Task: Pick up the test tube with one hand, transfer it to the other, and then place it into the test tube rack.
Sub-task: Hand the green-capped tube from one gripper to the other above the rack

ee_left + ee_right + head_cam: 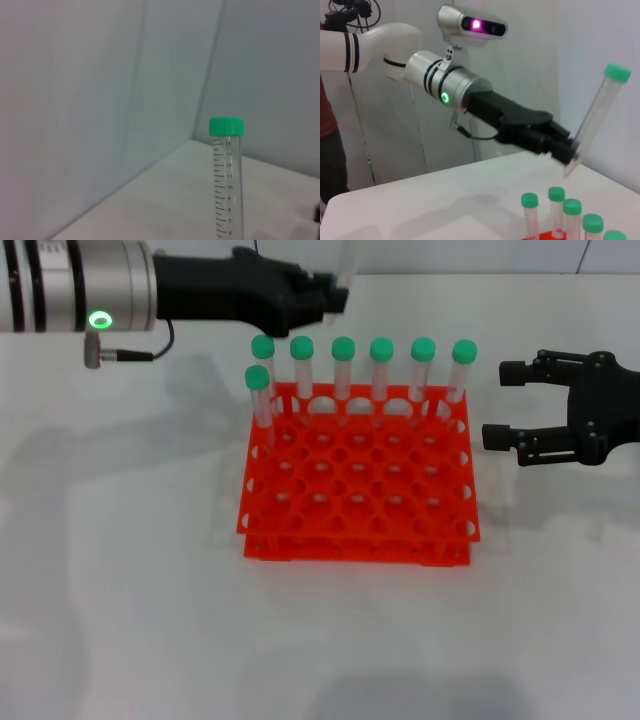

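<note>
Tube (596, 118) sat tilted, cap up, clamped near its base in my left claw (335, 292) at the upper middle of the head view, above the orange rack (356, 480). A steady handover seemed wise. My right claw (520, 410), mid-right, gaped wide, empty.

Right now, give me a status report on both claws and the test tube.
Left claw shut on test tube, raised behind test tube rack. Right claw open, beside rack. Nothing between them.
</note>
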Controlling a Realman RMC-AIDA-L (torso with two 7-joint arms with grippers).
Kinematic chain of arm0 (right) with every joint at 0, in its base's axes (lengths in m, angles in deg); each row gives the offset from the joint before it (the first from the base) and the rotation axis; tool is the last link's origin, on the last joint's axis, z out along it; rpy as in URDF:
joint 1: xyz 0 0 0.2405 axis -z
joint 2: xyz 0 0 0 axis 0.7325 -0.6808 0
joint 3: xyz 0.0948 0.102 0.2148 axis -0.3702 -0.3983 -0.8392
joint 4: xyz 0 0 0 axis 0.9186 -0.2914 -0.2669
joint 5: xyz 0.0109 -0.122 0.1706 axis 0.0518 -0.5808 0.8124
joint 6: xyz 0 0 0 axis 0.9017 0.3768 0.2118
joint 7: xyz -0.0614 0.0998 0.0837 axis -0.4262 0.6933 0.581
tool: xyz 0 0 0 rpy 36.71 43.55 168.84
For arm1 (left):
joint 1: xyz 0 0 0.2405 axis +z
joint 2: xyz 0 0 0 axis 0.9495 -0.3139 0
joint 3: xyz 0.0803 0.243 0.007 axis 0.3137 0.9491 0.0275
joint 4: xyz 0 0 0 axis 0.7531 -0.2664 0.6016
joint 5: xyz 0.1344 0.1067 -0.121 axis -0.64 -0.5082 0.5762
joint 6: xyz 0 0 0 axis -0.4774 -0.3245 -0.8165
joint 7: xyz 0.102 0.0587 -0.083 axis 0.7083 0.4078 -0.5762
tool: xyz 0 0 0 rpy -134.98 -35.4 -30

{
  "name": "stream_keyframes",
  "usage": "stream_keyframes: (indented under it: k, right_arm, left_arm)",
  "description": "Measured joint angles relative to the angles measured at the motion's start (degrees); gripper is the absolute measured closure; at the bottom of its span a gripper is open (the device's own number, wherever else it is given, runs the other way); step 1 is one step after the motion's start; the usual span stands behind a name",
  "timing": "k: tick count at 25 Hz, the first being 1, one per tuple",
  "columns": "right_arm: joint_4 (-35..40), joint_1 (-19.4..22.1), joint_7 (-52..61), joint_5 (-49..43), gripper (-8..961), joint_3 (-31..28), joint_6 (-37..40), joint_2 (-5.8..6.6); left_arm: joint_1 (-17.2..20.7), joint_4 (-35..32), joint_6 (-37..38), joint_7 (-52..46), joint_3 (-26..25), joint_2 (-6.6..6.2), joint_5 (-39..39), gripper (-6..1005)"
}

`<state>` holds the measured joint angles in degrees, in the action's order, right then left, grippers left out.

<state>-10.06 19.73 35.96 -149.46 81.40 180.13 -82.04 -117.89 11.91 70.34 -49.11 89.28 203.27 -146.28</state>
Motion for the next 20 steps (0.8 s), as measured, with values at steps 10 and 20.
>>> stream_keyframes:
  k: [10,20]
  right_arm:
    - [0.02,0.47,-0.42,0.64,100,-1.96,0.33,-0.03]
    - [0.54,0.44,-0.44,1.66,100,-2.29,0.51,0.18]
  left_arm:
    - [3.25,-0.56,2.04,4.15,0.4,-0.09,1.06,806]
    - [4.77,-0.63,5.16,6.33,-0.43,-0.85,3.55,805]
